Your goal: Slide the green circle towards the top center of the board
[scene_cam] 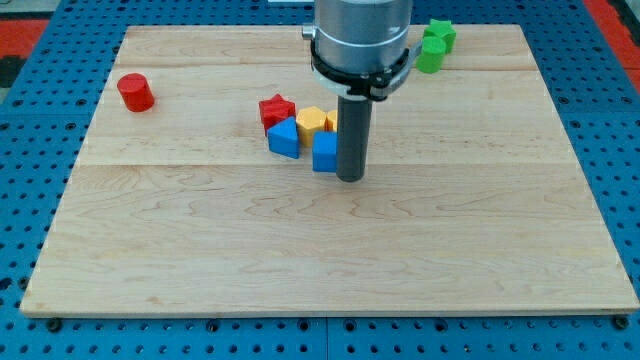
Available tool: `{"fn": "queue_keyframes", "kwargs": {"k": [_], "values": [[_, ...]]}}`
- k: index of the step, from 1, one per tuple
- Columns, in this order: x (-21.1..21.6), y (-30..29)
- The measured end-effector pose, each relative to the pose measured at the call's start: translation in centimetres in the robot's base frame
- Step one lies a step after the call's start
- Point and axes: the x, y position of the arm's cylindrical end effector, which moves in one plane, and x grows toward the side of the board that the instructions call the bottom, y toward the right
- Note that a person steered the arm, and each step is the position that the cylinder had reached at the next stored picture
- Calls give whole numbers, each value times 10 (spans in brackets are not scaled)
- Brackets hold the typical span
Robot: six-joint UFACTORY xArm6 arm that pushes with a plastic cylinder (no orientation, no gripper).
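Note:
The green circle sits near the view's top right, just below and left of a green star-shaped block, touching it. My tip is down on the board near the middle, right beside a blue cube. The tip is well below and left of the green circle.
A cluster lies left of my tip: a red star, a blue triangular block, a yellow hexagon-like block and another yellow block partly hidden by the rod. A red cylinder stands at the view's upper left. The wooden board ends at blue flooring.

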Motion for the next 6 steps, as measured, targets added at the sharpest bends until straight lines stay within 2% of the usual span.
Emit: {"fn": "queue_keyframes", "kwargs": {"k": [1,2,3,4,5,6], "values": [[5,-40],[34,1],[-3,140],[-78,232],[-162,224],[-194,190]]}}
